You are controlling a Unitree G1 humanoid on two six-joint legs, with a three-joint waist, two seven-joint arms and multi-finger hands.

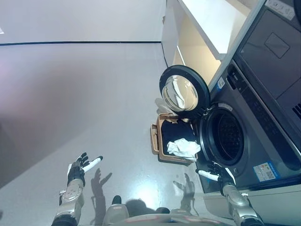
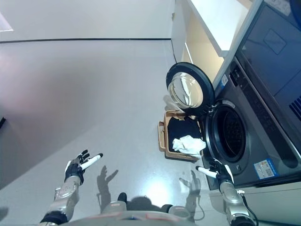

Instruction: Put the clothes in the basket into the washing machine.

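Both hands are seen empty with fingers spread, the left hand (image 1: 79,170) well apart over bare floor and the right hand (image 1: 217,175) nearer, just below the brown basket (image 1: 155,139) where white cloth (image 1: 183,148) and dark clothes (image 1: 176,132) lie beside the open washing machine drum (image 1: 225,137).

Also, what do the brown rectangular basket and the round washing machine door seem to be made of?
The brown rectangular basket looks like moulded plastic, judging by its smooth matte walls. The round washing machine door seems to be a glossy dark ring, probably plastic, around a clear bowl, glass or clear plastic, which catches bright reflections.
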